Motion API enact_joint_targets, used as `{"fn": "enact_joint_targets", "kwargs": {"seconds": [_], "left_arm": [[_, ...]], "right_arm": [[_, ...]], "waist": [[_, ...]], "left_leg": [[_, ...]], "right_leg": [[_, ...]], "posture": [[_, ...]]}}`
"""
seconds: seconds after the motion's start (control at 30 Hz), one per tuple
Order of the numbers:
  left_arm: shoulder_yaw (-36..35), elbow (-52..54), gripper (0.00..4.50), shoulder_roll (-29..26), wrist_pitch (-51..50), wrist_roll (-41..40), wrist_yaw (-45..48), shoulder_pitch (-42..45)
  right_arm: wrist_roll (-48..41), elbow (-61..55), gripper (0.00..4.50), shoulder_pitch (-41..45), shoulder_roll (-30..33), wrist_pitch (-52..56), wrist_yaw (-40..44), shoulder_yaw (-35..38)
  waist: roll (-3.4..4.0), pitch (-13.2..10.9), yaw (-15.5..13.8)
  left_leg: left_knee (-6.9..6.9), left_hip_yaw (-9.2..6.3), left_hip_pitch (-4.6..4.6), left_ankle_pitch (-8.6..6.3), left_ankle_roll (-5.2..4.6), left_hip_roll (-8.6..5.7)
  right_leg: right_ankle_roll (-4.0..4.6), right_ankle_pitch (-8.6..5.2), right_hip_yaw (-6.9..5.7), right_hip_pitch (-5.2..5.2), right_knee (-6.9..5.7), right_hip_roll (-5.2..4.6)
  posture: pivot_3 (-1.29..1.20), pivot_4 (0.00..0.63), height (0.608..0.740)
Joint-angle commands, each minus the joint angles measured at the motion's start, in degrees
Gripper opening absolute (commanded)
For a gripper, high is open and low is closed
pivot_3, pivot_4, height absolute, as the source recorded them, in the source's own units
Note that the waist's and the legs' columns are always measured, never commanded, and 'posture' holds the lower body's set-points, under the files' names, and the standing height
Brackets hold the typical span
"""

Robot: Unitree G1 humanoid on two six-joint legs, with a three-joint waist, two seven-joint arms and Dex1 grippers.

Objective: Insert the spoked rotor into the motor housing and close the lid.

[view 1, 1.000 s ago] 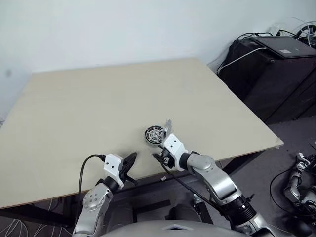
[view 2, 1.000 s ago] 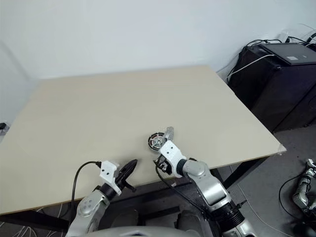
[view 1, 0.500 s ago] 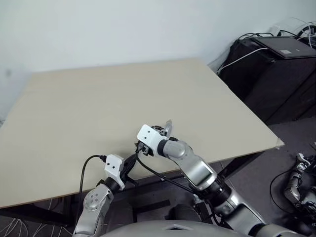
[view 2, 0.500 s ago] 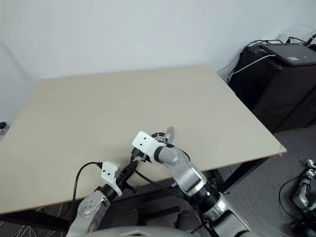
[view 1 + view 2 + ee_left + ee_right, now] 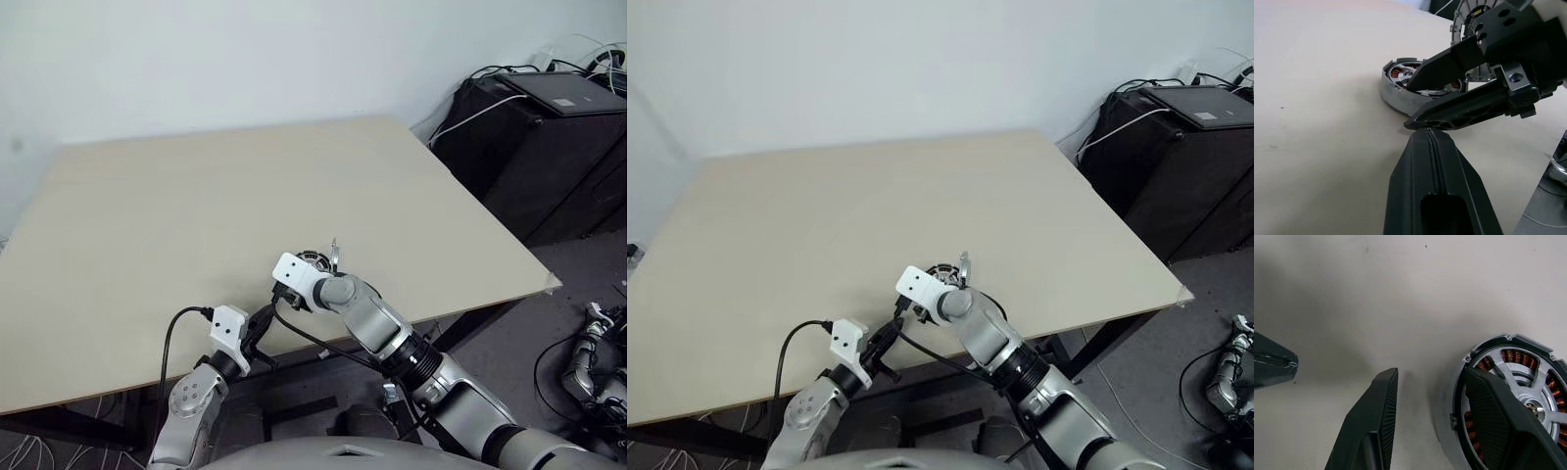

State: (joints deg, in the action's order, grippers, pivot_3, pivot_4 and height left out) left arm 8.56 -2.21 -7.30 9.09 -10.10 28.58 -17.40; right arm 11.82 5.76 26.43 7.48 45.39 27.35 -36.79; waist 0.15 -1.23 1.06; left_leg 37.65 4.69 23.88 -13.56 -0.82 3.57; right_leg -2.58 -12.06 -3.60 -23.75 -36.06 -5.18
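Right pincer (image 5: 1425, 431) stands with its two black fingers apart, one finger lying over the motor housing (image 5: 1508, 396) and the other on the bare tabletop (image 5: 196, 196) just beside the housing's rim, clamped on nothing. Left pincer (image 5: 1432, 147), fingers pressed together and empty, rests near the tabletop's front edge, its tip close to the right pincer's lower finger.

Judging by the wrist views, the spoked rotor (image 5: 1535, 401) already sits inside the housing: silver spokes and a hub show within the ring of copper windings. So the insertion looks done. What is left is the lid (image 5: 1469, 12), which stands tilted on edge just to the right of the housing, its finned face showing, not yet laid on top.

By count: one housing, one rotor, one lid, two pincers. All three parts cluster near the front edge of the tabletop, slightly right of its middle.
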Motion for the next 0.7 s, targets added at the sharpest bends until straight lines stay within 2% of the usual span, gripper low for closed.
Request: {"fn": "enact_joint_targets", "kwargs": {"seconds": [0.03,0.27,0.37,0.5,0.53,0.7], "left_arm": [[0.47,0.77,0.0,0.28,0.99,0.02,0.02,0.3],[0.59,0.19,0.0,0.36,1.2,0.13,0.37,0.36],[0.56,0.02,0.0,0.35,1.29,0.11,0.45,0.41],[0.51,-0.08,0.0,0.31,1.35,0.05,0.5,0.43],[0.51,-0.07,0.0,0.31,1.34,0.02,0.5,0.43],[0.64,0.06,0.0,0.27,1.2,-0.02,0.48,0.36]], "right_arm": [[0.91,0.18,2.29,1.13,-0.29,0.94,-0.61,0.91],[1.37,2.3,2.29,1.48,-2.0,1.93,-3.72,3.04],[1.52,2.99,1.69,1.56,-2.17,1.85,-4.02,3.25],[1.82,3.21,0.4,1.23,-2.11,1.59,-3.98,3.13],[1.9,3.16,0.21,1.19,-2.06,1.53,-3.9,3.05],[1.96,2.04,0.07,0.76,-1.53,0.81,-3.2,2.45]], "waist": [[0.0,0.0,0.01],[0.01,0.01,0.05],[0.0,0.02,0.04],[0.02,0.04,0.17],[0.02,0.04,0.23],[0.04,0.04,0.26]], "left_leg": [[0.0,0.0,0.0,0.0,0.0,0.0],[0.01,-0.01,-0.02,0.0,0.0,0.0],[0.02,0.01,-0.01,0.0,0.0,0.0],[0.0,0.0,-0.02,0.0,0.0,0.0],[0.0,0.0,-0.02,0.0,0.0,0.01],[0.02,-0.01,-0.03,0.0,0.0,0.01]], "right_leg": [[0.0,0.0,0.0,0.0,0.0,0.0],[0.0,0.0,0.0,0.01,-0.04,0.0],[0.0,0.0,0.01,0.01,-0.04,-0.01],[0.0,0.0,0.01,0.0,-0.03,-0.01],[0.0,0.0,0.01,0.0,-0.03,0.01],[0.0,0.0,0.01,0.01,-0.06,0.0]], "posture": [[0.0,0.0,0.74],[0.0,0.0,0.74],[0.0,0.0,0.74],[0.0,0.0,0.74],[0.0,0.0,0.74],[0.0,0.0,0.74]]}}
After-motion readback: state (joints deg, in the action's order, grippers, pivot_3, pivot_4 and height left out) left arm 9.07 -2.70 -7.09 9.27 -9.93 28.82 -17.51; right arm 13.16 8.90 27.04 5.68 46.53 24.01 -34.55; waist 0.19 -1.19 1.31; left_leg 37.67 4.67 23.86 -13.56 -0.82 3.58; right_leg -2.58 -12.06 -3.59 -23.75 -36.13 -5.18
